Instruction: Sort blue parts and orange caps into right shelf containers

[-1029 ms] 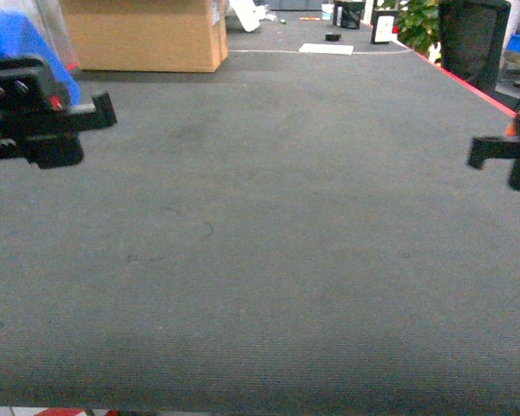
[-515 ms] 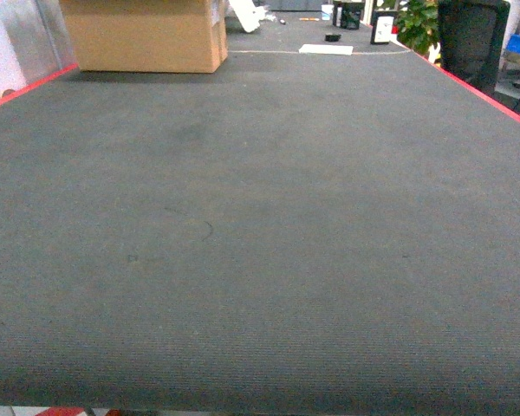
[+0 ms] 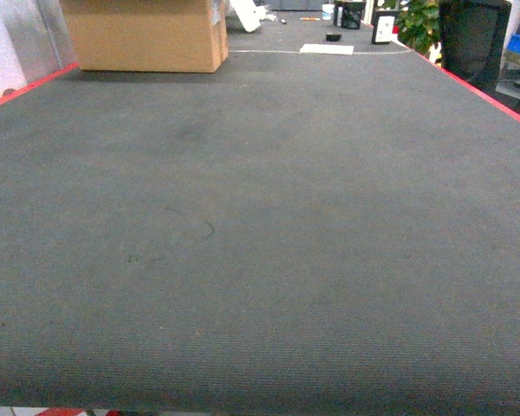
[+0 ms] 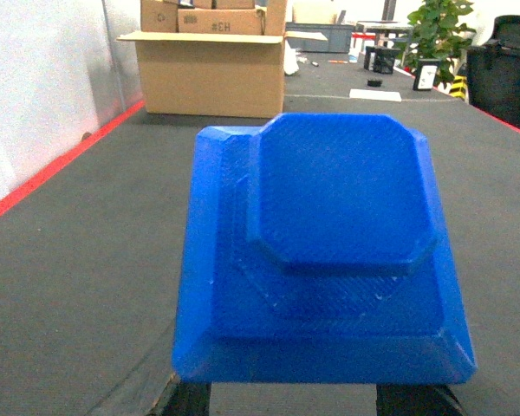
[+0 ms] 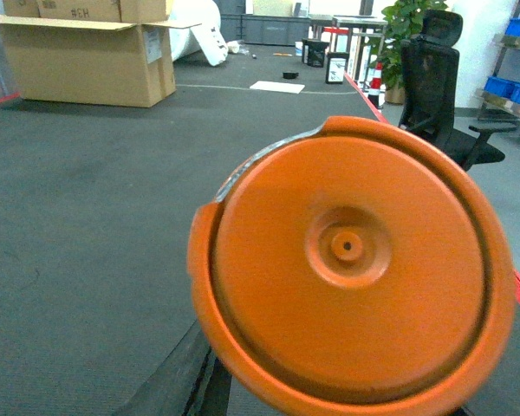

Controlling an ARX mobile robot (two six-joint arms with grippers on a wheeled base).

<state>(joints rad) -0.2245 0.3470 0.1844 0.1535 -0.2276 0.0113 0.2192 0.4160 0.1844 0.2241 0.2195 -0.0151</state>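
Your left gripper (image 4: 290,403) held the stepped, octagon-topped bright-blue plastic part (image 4: 329,251), clamped at its lower edge; only dark finger stubs showed beneath it. Your right gripper (image 5: 217,381) held the round orange plastic cap (image 5: 351,260) by its bottom rim, disc facing the camera. Neither arm appeared in the head view, only the dark grey carpeted table (image 3: 260,260) and a brown cardboard box (image 3: 143,35) at its far end. The blue shelf containers were visible at the top right of the right wrist view. Risk, as I judged it: both grips looked thin and edge-only, so a fast swing toward the shelf could have twisted either piece loose or dropped it outside a container.
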